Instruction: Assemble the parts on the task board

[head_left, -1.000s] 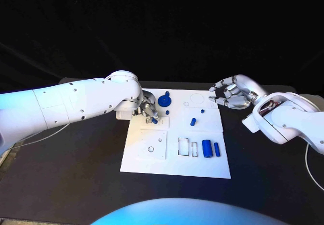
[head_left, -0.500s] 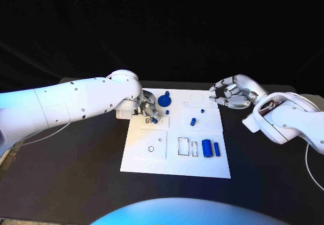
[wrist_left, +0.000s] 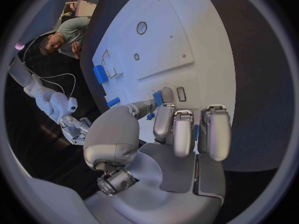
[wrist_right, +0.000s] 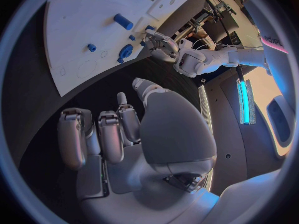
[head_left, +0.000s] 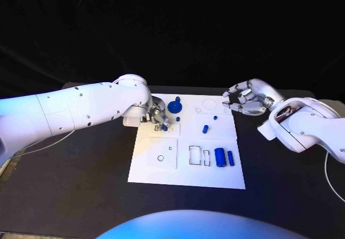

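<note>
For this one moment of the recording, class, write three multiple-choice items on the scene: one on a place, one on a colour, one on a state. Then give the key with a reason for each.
1. Where is the left hand?
A. over the task board's far left part
B. off the table
C. over the board's near edge

2. What colour are the two cylinders lying side by side near the board's right edge?
A. red
B. blue
C. yellow

3. What is the right hand doing?
A. gripping a cylinder
B. pressing on the board
C. holding nothing, fingers curled, off the board's far right corner

Key: 1 A, the head view shows it there, by the round blue part. 2 B, both are blue. 3 C, the right wrist view shows nothing in it.
</note>
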### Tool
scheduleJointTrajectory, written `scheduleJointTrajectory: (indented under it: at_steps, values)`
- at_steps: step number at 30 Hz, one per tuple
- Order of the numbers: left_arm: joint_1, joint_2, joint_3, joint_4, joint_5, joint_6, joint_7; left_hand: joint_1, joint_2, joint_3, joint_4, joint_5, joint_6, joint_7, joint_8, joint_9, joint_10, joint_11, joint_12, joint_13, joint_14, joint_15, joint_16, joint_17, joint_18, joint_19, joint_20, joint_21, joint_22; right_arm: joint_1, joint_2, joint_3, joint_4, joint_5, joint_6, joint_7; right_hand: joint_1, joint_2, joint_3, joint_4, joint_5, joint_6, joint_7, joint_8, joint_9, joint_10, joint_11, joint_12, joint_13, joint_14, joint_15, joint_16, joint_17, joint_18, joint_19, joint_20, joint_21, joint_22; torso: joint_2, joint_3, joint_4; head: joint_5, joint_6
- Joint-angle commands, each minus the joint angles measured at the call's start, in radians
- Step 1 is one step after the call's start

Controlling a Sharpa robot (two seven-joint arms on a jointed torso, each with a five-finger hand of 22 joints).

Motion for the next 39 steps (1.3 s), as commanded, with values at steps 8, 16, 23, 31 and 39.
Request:
scheduleJointTrajectory:
  at_steps: [8, 16, 23, 31, 39]
  values:
    - [-0.001, 0.004, 0.0, 0.0, 0.009, 0.01, 0.001, -0.012, 0.007, 0.135, -0.131, -0.009, 0.058, -0.047, 0.001, -0.002, 0.006, -0.001, 0.003, 0.001, 0.108, -0.008, 0.004, 0.264, -0.01, 0.026, -0.008, 0.006, 0.105, -0.001, 0.0, 0.0, 0.0, -0.012, 0.012, 0.004, -0.007, -0.005, 0.002, 0.004, -0.003, -0.004, -0.004, 0.005, -0.001, 0.001, -0.002, -0.001, 0.065, 0.096, -0.007, -0.007, 0.22, 0.009, 0.038, -0.009, -0.004, 0.171, 0.0, 0.0, -0.0003, -0.001, 0.001]
    - [-0.001, 0.004, 0.0, 0.0, 0.008, 0.006, 0.001, -0.023, -0.001, 0.126, -0.131, -0.017, 0.059, -0.046, -0.001, -0.004, 0.006, -0.001, 0.003, 0.002, 0.108, -0.008, 0.004, 0.264, -0.01, 0.027, -0.009, 0.006, 0.106, -0.001, -0.001, 0.0, 0.001, -0.012, 0.012, 0.004, -0.007, -0.005, 0.002, 0.004, -0.003, -0.004, -0.004, 0.005, -0.001, 0.001, -0.002, -0.001, 0.065, 0.096, -0.007, -0.007, 0.22, 0.009, 0.038, -0.009, -0.004, 0.171, 0.001, 0.0005, 0.0002, -0.003, 0.0]
    - [-0.001, 0.004, 0.0, 0.0, 0.007, 0.012, 0.001, -0.048, -0.028, 0.091, -0.124, -0.015, 0.064, -0.048, -0.004, -0.005, 0.009, -0.002, 0.004, 0.006, 0.108, -0.009, 0.004, 0.264, -0.01, 0.027, -0.009, 0.007, 0.108, -0.001, -0.001, 0.0, 0.001, -0.012, 0.011, 0.004, -0.008, -0.006, 0.005, 0.004, -0.003, -0.004, -0.005, 0.008, -0.002, -0.001, -0.003, -0.003, 0.063, 0.096, -0.007, -0.007, 0.22, 0.01, 0.038, -0.009, -0.006, 0.171, 0.0, 0.0003, 0.0001, -0.003, -0.001]
    - [-0.001, 0.004, 0.0, 0.0, 0.006, 0.012, 0.001, -0.069, -0.044, 0.055, -0.106, -0.016, 0.068, -0.049, -0.007, -0.007, 0.011, -0.003, 0.005, 0.009, 0.108, -0.009, 0.004, 0.264, -0.01, 0.028, -0.01, 0.006, 0.108, -0.001, -0.001, 0.0, 0.001, -0.012, 0.011, 0.005, -0.008, -0.007, 0.005, 0.005, -0.003, -0.004, -0.005, 0.008, -0.002, -0.001, -0.003, -0.003, 0.063, 0.096, -0.007, -0.007, 0.219, 0.01, 0.038, -0.009, -0.006, 0.171, 0.0, 0.001, 0.0001, -0.005, -0.001]
    - [-0.001, 0.003, 0.0, -0.003, 0.002, 0.007, 0.002, -0.081, -0.04, 0.036, -0.086, -0.015, 0.073, -0.051, -0.009, -0.009, 0.013, -0.004, 0.006, 0.012, 0.108, -0.01, 0.004, 0.264, -0.01, 0.028, -0.011, 0.006, 0.109, -0.002, -0.001, 0.0, 0.001, -0.012, 0.01, 0.006, -0.008, -0.007, 0.005, 0.005, -0.003, -0.004, -0.005, 0.008, -0.002, -0.001, -0.003, -0.003, 0.063, 0.096, -0.007, -0.007, 0.219, 0.01, 0.038, -0.009, -0.006, 0.171, 0.001, 0.001, -0.0004, -0.005, -0.001]
